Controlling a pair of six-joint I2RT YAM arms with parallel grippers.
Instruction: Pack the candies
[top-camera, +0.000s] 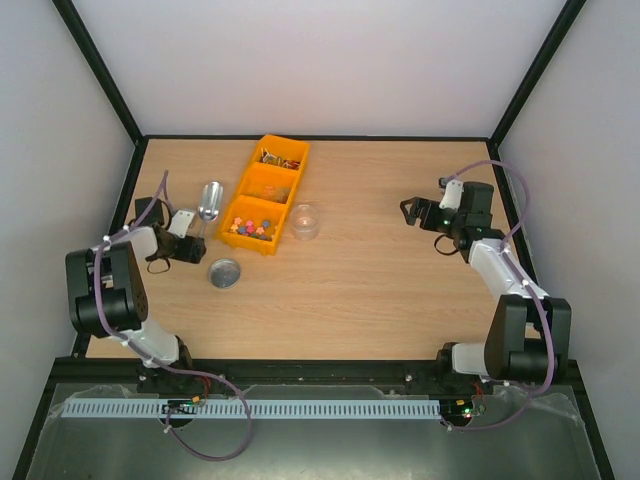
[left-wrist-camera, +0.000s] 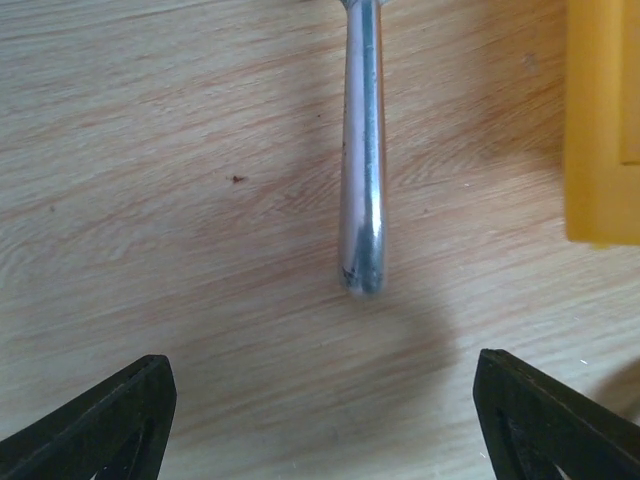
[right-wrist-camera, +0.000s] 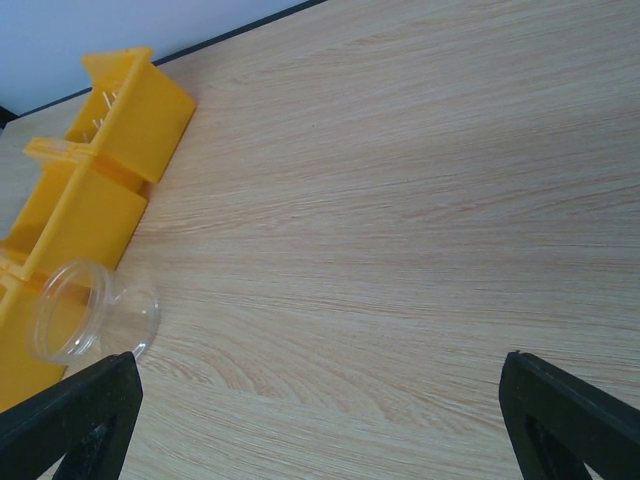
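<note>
Wooden table, both your grippers spread wide, nothing held.
Left gripper (left-wrist-camera: 325, 430): metal scoop (left-wrist-camera: 362, 150) handle tip just ahead, centred between the fingers, untouched. Right gripper (right-wrist-camera: 320, 425) hangs clear. Candies (top-camera: 282, 157) sit in the yellow tray's (top-camera: 244, 185) near compartment, ahead-right of the left gripper.

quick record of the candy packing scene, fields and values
bin: yellow three-compartment bin, on the table
candies: candies in the bin's near compartment
scoop: metal scoop, lying left of the bin
jar: clear jar, right of the bin
lid: round metal lid, on the near side of the bin
left gripper: left gripper open, facing the scoop's handle end, not touching it
right gripper: right gripper open, empty
</note>
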